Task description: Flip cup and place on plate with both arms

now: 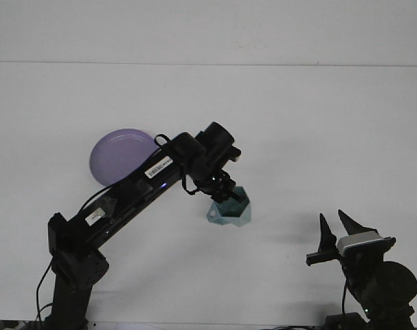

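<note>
Front view, left gripper (225, 194) clamping teal cup (230, 209), arm overlapping purple plate (123, 157), right gripper (335, 230) spread, empty

Both arms are matte black. The left arm (136, 189) carries a white barcode label (158, 168), a second pale sticker lower down, and looped black cables. The right end effector (337, 230) has pointed black fingers (324, 232) on a grey block.

A teal faceted cup (230, 208) is hanging tilted between the left gripper's (224, 192) jaws, its body sticking out below them. A round lavender plate (119, 157) is lying flat well left of those jaws.
</note>
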### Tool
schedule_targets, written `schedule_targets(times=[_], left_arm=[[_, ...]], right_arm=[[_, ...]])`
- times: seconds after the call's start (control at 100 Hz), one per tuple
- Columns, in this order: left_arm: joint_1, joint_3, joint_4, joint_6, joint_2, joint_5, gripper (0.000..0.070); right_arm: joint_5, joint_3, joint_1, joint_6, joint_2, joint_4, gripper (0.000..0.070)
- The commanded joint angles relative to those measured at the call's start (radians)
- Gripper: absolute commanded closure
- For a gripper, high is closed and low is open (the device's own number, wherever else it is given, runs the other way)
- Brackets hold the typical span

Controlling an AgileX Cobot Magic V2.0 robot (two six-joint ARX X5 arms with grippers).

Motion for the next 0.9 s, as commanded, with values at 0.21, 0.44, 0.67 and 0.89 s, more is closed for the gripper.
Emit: schedule_targets(times=[0.21, 0.44, 0.67, 0.89], left_arm=[[0.244, 0.138, -0.133, 0.056, -0.027, -0.052, 0.0687], [0.492, 0.138, -0.141, 0.052, -0.064, -0.067, 0.0687], [0.632, 0.138, -0.141, 0.048, -0.052, -0.115, 0.0687], [0.697, 0.134, -0.141, 0.045, 0.002, -0.116, 0.0687]], right_arm=[[0.000, 0.008, 0.000, 0.011, 0.003, 0.008, 0.0428], [-0.001, 0.008, 0.000, 0.011, 0.003, 0.009, 0.0428], [-0.001, 0.008, 0.000, 0.012, 0.003, 0.008, 0.0428], [-0.002, 0.008, 0.000, 0.014, 0.003, 0.008, 0.0428]])
